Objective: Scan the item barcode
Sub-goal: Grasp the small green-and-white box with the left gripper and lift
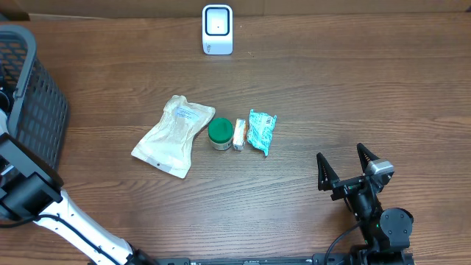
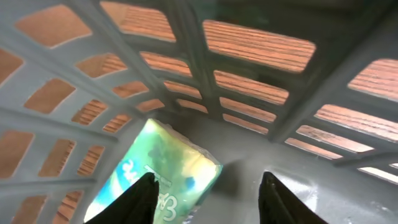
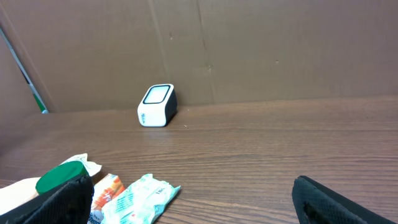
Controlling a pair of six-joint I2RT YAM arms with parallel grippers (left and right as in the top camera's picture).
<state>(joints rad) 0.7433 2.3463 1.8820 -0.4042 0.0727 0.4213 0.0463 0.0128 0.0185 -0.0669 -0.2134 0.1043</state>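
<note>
Left pincer (image 2: 208,186) hangs released inside the basket (image 1: 40,110) at the left, above a green packet (image 2: 161,171); right pincer (image 1: 341,154) gapes released over the near-right counter (image 1: 331,81).

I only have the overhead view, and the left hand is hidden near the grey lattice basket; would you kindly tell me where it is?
Observer: The left wrist view shows the left hand down inside the grey plastic lattice basket.
Operator: Thank you. Is anything in there with it?
Observer: Yes, a green-and-white printed packet lies on the basket floor against the wall.
Operator: Is the hand gripping it?
Observer: No. The fingers stand apart with bare floor between them, and the packet lies beside one finger.
</note>
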